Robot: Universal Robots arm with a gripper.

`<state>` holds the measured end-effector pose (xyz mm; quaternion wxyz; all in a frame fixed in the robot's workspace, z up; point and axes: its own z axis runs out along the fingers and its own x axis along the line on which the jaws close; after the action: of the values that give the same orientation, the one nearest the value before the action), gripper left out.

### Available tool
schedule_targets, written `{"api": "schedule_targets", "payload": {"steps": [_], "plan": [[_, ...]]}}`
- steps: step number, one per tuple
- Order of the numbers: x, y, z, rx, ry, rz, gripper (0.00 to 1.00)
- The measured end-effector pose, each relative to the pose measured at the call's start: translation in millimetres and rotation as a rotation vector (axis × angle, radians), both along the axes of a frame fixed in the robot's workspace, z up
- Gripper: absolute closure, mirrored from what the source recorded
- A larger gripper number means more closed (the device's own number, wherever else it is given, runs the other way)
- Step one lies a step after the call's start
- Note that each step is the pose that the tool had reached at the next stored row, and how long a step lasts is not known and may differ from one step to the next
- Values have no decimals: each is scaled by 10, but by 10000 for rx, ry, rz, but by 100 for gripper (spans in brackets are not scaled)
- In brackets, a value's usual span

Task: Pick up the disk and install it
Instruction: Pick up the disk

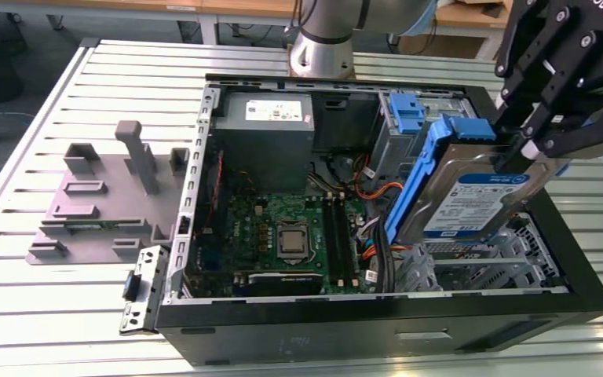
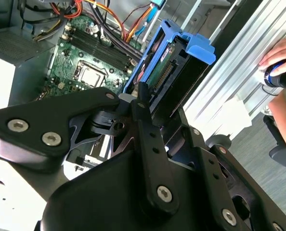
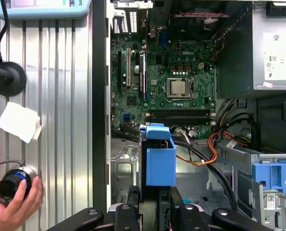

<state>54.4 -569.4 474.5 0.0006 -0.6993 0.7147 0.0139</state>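
Observation:
The disk (image 1: 476, 203) is a silver hard drive with a white and blue label, framed by a blue plastic carrier. It hangs tilted, on edge, above the open computer case, over the metal drive cage (image 1: 467, 271) at the exterior view's right. My black gripper (image 1: 527, 153) is shut on the disk's upper end. In the second wrist view the fingers (image 2: 143, 103) clamp the disk (image 2: 179, 65) with its connector edge facing the camera. In the first wrist view the disk's blue carrier (image 3: 160, 161) sticks out past the gripper (image 3: 155, 214) over the case floor.
The open black case (image 1: 385, 326) holds a green motherboard (image 1: 291, 236), a grey power-supply box (image 1: 268, 129) and a bare blue bracket (image 1: 407, 114) at the back. A grey fixture (image 1: 103, 196) lies on the slatted table. A person's hand (image 3: 10, 207) holds a knob beside the case.

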Motion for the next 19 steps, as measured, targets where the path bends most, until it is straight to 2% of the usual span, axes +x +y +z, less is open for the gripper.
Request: {"api": "schedule_targets", "payload": {"steps": [9,19], "plan": [[115,-1,-31,-11,0,-3,65],[291,0,-69,-12,0,-12,65]]}}
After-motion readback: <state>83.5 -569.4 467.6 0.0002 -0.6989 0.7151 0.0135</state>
